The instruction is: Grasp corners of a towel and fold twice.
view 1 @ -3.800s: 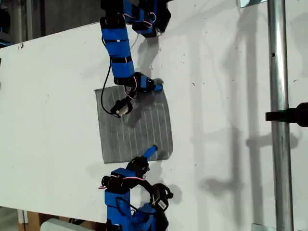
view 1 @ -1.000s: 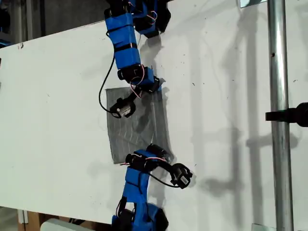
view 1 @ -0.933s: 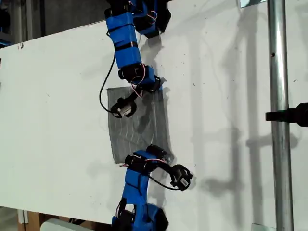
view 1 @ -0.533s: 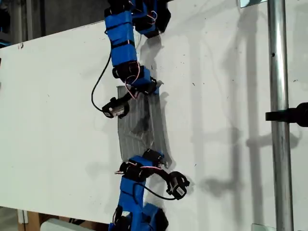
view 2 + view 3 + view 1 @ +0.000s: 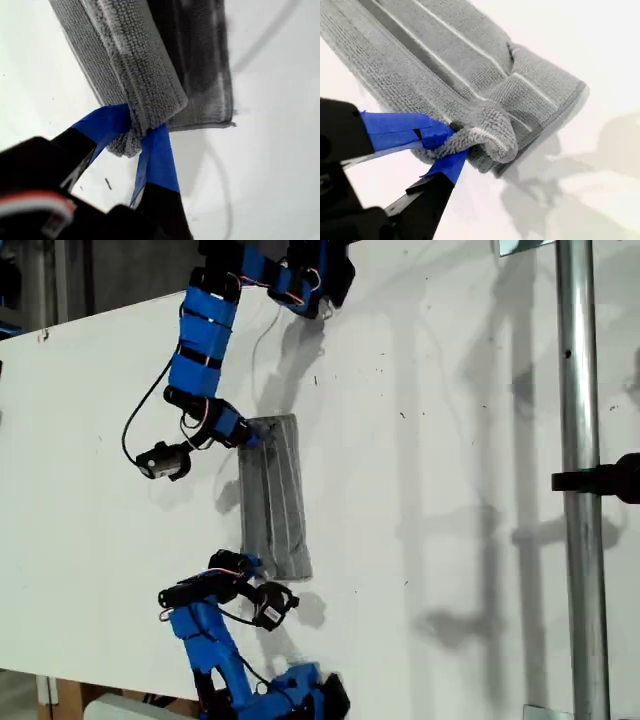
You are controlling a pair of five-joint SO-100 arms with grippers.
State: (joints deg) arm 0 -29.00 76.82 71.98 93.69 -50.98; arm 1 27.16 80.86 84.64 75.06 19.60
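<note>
The grey striped towel (image 5: 272, 495) lies on the white table (image 5: 450, 440) as a narrow doubled strip running from the top toward the bottom of the exterior view. My first gripper (image 5: 250, 435) is shut on the corner layers at the strip's top end, on the exterior view's left side. Up close, its blue fingertips (image 5: 134, 135) pinch the towel (image 5: 145, 65) edge. My second gripper (image 5: 252, 562) is shut on the corner at the bottom end. Its wrist view shows the gripper (image 5: 447, 142) clamping a curled tip of the towel (image 5: 445, 55).
A metal pole (image 5: 578, 480) with a black clamp (image 5: 612, 478) stands at the exterior view's right. The table's edge runs along the exterior view's left and top. Both arms' cables hang beside the towel.
Both grippers have swept toward the exterior view's left, carrying the towel's edge over. The cloth went from a wide sheet to a narrow doubled strip.
</note>
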